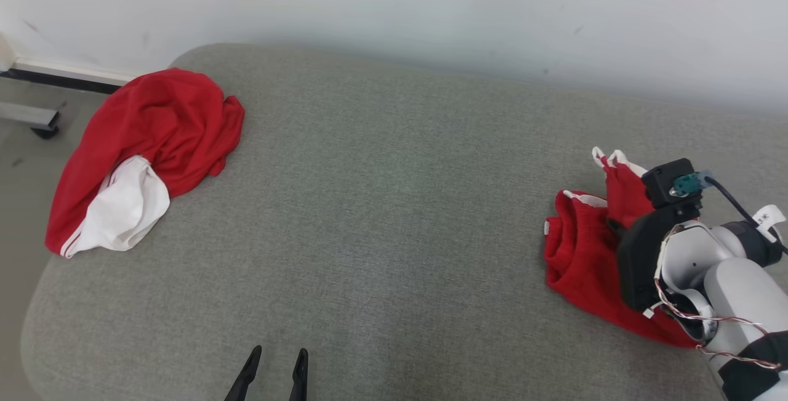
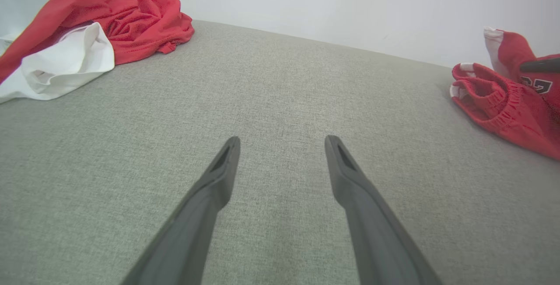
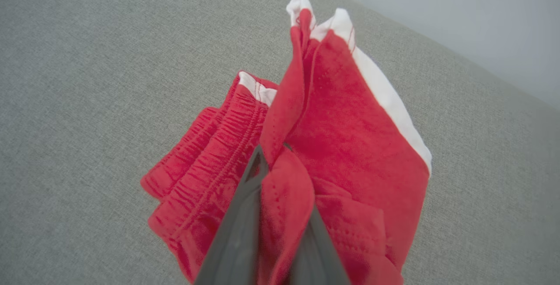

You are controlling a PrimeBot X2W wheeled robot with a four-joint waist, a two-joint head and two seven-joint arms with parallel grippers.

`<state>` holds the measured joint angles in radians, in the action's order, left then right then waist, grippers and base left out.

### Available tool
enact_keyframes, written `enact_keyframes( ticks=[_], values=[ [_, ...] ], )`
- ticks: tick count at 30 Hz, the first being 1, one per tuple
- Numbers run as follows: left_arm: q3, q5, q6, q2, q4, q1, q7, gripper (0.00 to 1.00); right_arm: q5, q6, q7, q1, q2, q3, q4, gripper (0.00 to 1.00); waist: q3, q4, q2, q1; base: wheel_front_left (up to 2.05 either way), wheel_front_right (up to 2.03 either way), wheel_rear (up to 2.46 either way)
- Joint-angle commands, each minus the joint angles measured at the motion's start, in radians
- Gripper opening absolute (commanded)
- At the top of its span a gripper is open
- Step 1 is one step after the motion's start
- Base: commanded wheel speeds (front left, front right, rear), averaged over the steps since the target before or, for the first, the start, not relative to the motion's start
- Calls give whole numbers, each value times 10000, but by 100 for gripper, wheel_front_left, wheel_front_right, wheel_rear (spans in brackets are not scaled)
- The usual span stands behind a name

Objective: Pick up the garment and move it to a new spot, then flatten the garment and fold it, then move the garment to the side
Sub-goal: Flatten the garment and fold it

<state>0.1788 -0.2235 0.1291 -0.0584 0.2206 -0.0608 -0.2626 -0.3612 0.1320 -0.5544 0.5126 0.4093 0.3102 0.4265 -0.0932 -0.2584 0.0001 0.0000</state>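
Observation:
The garment (image 1: pixel 578 247) is a bunched pair of red shorts with white trim and an elastic waistband, lying at the right of the grey cushion (image 1: pixel 394 216). My right gripper (image 3: pixel 280 158) is shut on a fold of the garment (image 3: pixel 350 145), and a trimmed corner stands up beyond the fingers. In the head view the right wrist covers part of the cloth. My left gripper (image 1: pixel 279 352) stands open over bare cushion at the bottom centre, far from the garment (image 2: pixel 498 105). Nothing is between the fingers of the left gripper (image 2: pixel 282 140).
A second red and white garment (image 1: pixel 154 136) lies crumpled at the cushion's far left corner, also in the left wrist view (image 2: pixel 122 13). A pale wall runs behind the cushion. Left of the cushion is floor with a metal leg on a caster (image 1: pixel 37 122).

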Motion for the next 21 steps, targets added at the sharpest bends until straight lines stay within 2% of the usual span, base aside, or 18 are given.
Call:
enact_keyframes(
  ticks=[1, 11, 12, 13, 17, 21],
  values=[
    [-2, -42, 6, 26, 22, -1, -34, 100, -73, -22, 46, 152, -92, 103, 135, 0, -42, -138, -1, 0, 0, 0, 0],
    [-20, -67, 11, 67, 61, -52, -32, 100, -359, -22, 414, 571, -494, 631, 1172, 0, -78, -425, -1, 0, 0, 0, 0],
    [-26, -64, 12, 69, 54, -52, -34, 100, -422, -22, 490, 588, -537, 644, 1221, 25, -76, -432, -1, 0, 0, 0, 0],
    [-37, -60, 12, 71, 52, -55, -34, 100, -500, -22, 561, 587, -572, 678, 1252, 100, -69, -432, -1, 0, 0, 0, 0],
    [-106, -43, 11, 73, 1, -144, -32, 100, -1058, -22, 1017, 543, -776, 537, 1051, 100, 23, -353, -1, 0, 0, 0, 0],
    [-186, -6, 2, 77, -63, -217, -32, 100, -1222, -22, 1529, 491, -512, 307, 679, 100, 127, -181, -1, 0, 0, 0, 0]
  ],
)
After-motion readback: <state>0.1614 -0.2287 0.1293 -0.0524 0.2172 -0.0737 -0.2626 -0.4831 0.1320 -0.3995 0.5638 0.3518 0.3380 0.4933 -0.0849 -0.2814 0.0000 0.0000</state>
